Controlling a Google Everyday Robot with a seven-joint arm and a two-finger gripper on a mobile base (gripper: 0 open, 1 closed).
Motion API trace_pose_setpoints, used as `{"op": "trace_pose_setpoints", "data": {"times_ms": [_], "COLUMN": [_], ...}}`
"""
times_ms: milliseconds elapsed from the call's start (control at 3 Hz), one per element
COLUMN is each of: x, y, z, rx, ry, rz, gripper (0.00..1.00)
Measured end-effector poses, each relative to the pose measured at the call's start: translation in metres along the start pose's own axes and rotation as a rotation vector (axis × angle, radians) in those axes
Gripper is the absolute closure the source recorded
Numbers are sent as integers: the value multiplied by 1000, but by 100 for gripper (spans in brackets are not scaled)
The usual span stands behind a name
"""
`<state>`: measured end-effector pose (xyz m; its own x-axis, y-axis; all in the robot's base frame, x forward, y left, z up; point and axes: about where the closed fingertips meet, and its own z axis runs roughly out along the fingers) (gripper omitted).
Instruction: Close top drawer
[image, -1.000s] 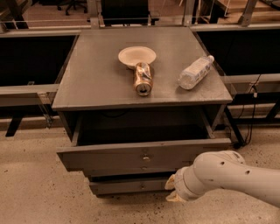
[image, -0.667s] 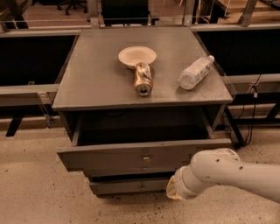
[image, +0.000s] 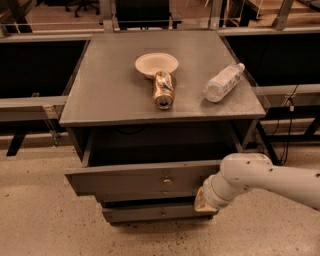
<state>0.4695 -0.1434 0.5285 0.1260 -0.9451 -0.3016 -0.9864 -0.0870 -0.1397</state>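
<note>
The top drawer (image: 125, 181) is a wide grey drawer with a small metal knob (image: 167, 181) at the centre of its flat front. It stands pulled out from the grey cabinet (image: 110, 100), with its dark inside showing. My gripper (image: 203, 200) is at the end of the white arm (image: 265, 177), low on the right. It sits against the right end of the drawer's front panel, just below its lower edge.
A slimmer grey drawer front (image: 150, 213) shows below the top drawer. On the cabinet top lie a white bowl (image: 156, 64), a can on its side (image: 163, 90) and a plastic bottle on its side (image: 223, 82). Dark benches flank the cabinet.
My arm has moved a little in toward the right end of the drawer front. The drawer looks as far out as before.
</note>
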Motion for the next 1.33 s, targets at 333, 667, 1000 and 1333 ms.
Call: {"op": "trace_pose_setpoints", "data": {"times_ms": [333, 667, 1000, 1333], "x": [2, 1, 1, 2], "y": [-20, -36, -48, -69], "z": [-3, -3, -2, -1], "rx": [11, 19, 24, 40], "ry": [-3, -2, -1, 5], "rz": [-24, -45, -58, -79], "gripper": [100, 100, 100, 100]}}
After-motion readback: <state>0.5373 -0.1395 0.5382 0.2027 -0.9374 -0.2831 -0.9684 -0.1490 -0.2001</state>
